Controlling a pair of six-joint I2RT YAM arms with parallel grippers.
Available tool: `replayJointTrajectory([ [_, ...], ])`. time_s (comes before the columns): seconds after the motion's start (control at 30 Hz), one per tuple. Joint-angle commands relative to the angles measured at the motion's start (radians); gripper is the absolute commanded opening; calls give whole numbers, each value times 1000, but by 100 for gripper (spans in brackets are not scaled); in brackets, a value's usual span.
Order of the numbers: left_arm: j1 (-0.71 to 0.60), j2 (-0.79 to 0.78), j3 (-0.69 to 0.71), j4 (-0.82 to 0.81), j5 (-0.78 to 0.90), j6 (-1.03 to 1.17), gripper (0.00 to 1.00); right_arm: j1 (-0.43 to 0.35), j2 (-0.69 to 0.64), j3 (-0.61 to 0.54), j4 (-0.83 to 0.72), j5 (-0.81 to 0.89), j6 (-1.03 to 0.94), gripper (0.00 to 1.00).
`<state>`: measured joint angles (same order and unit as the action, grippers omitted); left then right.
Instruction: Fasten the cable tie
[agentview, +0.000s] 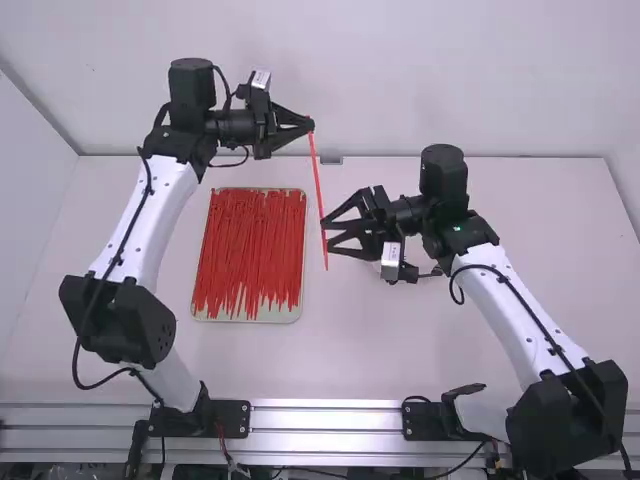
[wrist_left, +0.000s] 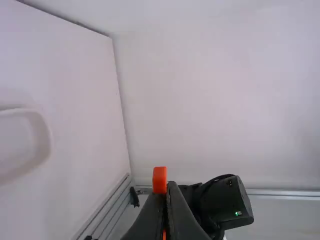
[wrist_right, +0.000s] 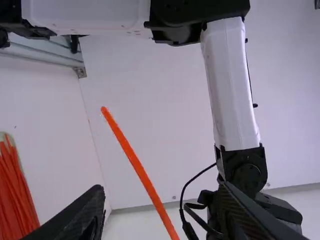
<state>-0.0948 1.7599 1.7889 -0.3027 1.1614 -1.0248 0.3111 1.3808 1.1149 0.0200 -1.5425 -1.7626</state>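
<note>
A single red cable tie (agentview: 319, 200) is held almost level above the table. My left gripper (agentview: 305, 128) is shut on its head end. In the left wrist view the orange-red head (wrist_left: 159, 179) sticks out just beyond the closed fingertips (wrist_left: 172, 200). My right gripper (agentview: 330, 232) stands open beside the tie's free end, one finger on either side of the strip without touching it. In the right wrist view the tie (wrist_right: 135, 165) runs slantwise between the spread fingers (wrist_right: 80, 217).
A flat tray (agentview: 250, 317) holding several red cable ties (agentview: 250, 250) lies on the white table, left of the held tie. Those ties (wrist_right: 12, 190) also show in the right wrist view. White walls enclose the table at the back and sides.
</note>
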Motion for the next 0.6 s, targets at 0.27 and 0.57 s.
replayJointTrajectory([
  [0.27,-23,7,29,6,-3,-3,2,-4,-2,-5,2,-16,0,28],
  [0.57,-23,7,29,7,-4,0,2,-3,-2,-5,2,-17,0,0],
])
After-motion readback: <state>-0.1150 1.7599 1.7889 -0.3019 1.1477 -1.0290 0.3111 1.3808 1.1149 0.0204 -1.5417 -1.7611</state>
